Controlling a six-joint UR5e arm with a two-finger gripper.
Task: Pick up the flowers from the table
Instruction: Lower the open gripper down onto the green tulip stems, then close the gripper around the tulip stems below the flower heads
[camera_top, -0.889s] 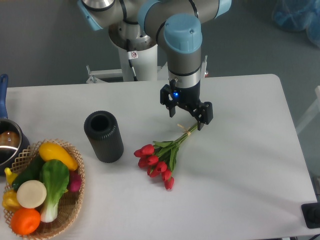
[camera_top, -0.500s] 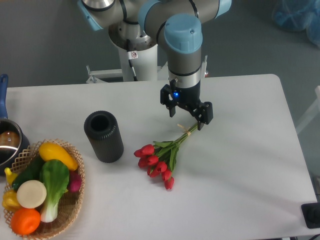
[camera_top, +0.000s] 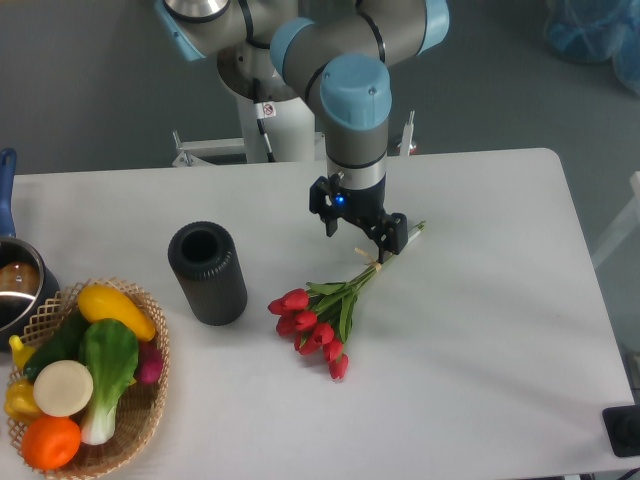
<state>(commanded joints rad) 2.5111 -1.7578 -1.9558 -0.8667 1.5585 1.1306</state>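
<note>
On the desk (camera_top: 480, 340), the flowers (camera_top: 318, 315) lay right of the cylinder (camera_top: 208, 273), the basket (camera_top: 135, 425) sat front-left, and the pincer (camera_top: 362, 233) hung over the stems.

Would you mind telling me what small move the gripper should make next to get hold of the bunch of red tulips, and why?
Probably a short descent straight down, then close. The two-finger gripper hangs open above the green stems of the bunch of red tulips, near the tie, while the bunch lies flat on the white table, not yet gripped.

The white table (camera_top: 480, 330) bears flowers (camera_top: 320, 310), black cylinder (camera_top: 208, 273), wicker basket (camera_top: 150, 400).
</note>
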